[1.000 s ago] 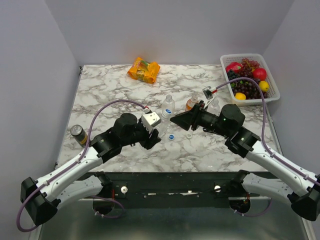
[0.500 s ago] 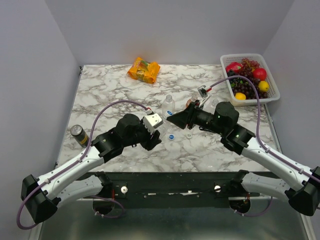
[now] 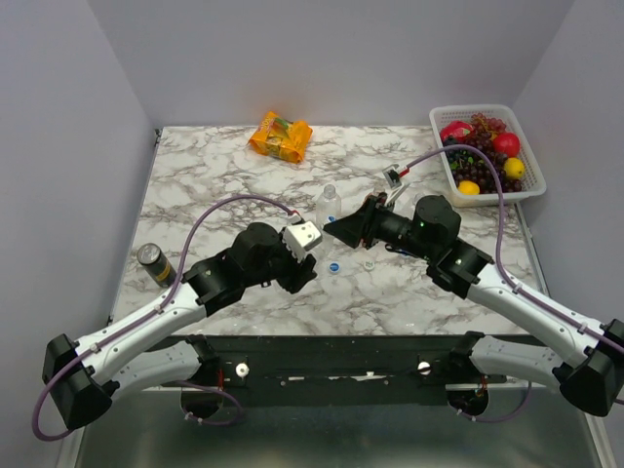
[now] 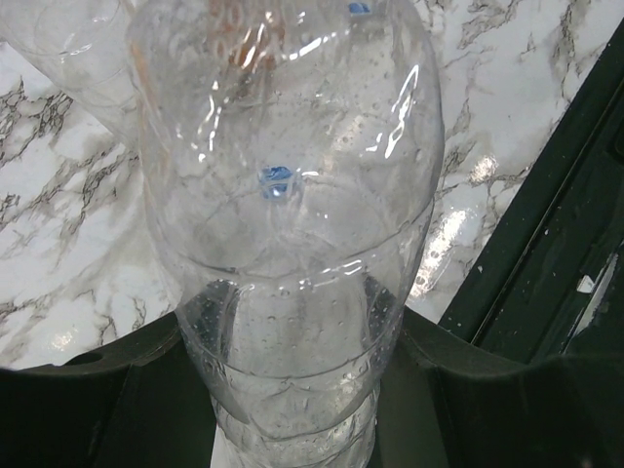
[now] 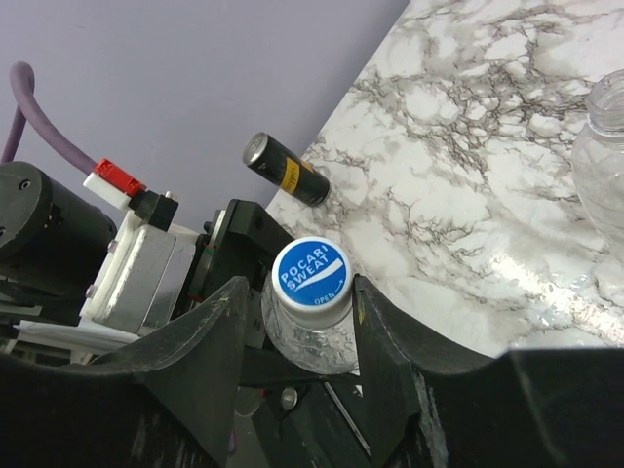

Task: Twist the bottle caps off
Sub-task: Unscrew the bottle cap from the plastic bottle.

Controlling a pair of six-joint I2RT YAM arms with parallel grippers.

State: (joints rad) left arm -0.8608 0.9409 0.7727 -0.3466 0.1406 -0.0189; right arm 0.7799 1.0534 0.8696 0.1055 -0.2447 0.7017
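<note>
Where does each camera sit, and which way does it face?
Top external: above and behind the bases, looking down on the marble table; both arms, left claw and right claw show.
Left wrist: on the left arm, looking along its fingers, shut on a clear bottle.
Right wrist: on the right arm, facing the left arm; its fingers flank the blue cap.
Shared: the can shows from above and from the right wrist.

Overhead; wrist close-ups sharing one bottle (image 4: 292, 292)

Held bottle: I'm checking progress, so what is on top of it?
A blue cap printed Pocari Sweat, between the right gripper's fingers. The threads beneath are covered; looseness cannot be seen.
</note>
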